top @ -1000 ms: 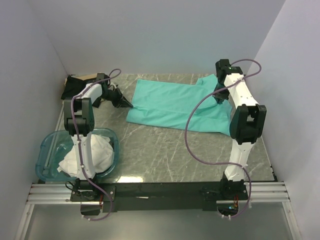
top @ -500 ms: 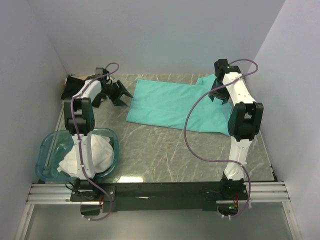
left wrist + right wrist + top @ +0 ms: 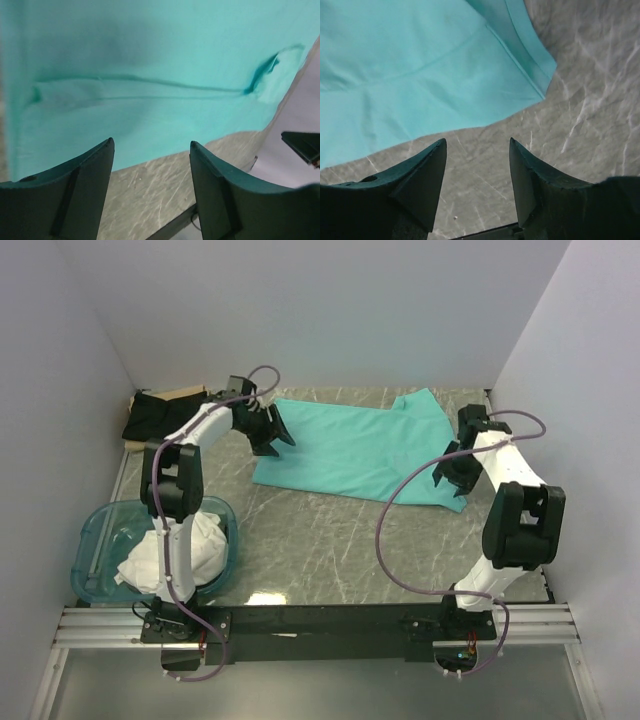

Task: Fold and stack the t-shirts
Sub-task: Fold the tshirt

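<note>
On the grey marbled counter (image 3: 330, 540) we've got the mint-teal cloth t-shirt (image 3: 350, 450) laid out across the far middle. We reckon we're mid-fold on that one: it's flat, but long and wide, not a tidy packet yet. The next move looks like pinching its two ends at the edge and carrying one over. That means catching thin cloth lying tight on the stone without bunching it.

The shirt's mostly smooth, with one sleeve poking out at the far right and a long shallow crease showing in the left wrist view.

Near left is the translucent blue plastic tub (image 3: 88, 540) holding crumpled white shirts (image 3: 205, 545), and a black shirt (image 3: 150, 415) lies in the far left corner.

The left gripper (image 3: 283, 437) hangs over the shirt's left end, fingers spread with nothing in them. The right gripper (image 3: 445, 472) is just off the near right corner, also spread and empty.
</note>
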Tool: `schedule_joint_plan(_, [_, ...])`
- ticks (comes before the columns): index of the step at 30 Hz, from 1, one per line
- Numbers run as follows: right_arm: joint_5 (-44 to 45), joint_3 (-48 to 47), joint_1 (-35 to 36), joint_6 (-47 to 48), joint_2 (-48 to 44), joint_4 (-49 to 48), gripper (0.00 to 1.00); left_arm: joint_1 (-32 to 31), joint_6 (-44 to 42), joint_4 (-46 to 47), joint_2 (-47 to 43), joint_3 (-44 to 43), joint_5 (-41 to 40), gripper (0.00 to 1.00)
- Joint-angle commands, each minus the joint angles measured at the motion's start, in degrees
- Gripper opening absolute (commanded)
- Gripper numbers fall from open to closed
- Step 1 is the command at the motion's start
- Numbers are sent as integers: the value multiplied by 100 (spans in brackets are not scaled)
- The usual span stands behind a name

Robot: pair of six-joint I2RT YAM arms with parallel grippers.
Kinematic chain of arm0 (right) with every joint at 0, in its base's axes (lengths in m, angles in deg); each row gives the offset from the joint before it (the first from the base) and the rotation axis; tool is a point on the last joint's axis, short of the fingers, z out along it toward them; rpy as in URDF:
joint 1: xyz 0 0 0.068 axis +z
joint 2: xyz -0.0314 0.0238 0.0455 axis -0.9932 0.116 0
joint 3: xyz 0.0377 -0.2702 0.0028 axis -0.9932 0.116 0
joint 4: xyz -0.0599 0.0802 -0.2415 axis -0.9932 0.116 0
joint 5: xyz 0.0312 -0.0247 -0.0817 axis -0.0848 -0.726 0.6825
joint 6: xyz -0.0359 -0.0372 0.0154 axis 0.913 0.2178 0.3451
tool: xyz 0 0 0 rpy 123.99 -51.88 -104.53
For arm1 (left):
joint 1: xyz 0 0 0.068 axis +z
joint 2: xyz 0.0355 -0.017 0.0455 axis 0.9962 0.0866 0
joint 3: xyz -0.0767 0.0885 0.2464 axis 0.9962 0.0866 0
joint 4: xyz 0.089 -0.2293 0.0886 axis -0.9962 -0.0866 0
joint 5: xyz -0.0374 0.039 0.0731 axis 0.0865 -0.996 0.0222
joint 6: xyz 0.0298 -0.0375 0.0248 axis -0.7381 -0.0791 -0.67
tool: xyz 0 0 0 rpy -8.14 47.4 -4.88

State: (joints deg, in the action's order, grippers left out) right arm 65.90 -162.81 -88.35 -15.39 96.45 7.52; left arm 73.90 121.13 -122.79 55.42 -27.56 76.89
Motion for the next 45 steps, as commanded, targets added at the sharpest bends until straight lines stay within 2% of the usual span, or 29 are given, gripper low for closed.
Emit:
schedule_joint_plan(1, [-363,528,-166,-23,-292,-668,60,-55,-37,238,34,277,354,67])
schedule_joint_plan(11, [-917,767,-412,3,207,-1355,59,-47,-511,237,43,805,118,66])
schedule_joint_plan(23, [-84,662,-623,416,903,-1153,58,24,-599,396,8,1122,-286,66])
schedule_joint_plan(27, [172,662,-650,565,877,-1082,58,15,-678,334,-19,1069,-454,66])
schedule_joint_plan(35, [6,232,-641,653,578,-775,57,-82,-792,-7,-246,569,-480,67])
schedule_joint_plan(40, [-328,-190,-527,618,157,-503,57,-82,-740,-193,-432,121,-533,67])
schedule_joint_plan(45, [-750,-585,-246,574,234,-528,56,-160,-582,-70,-257,-134,-446,67])
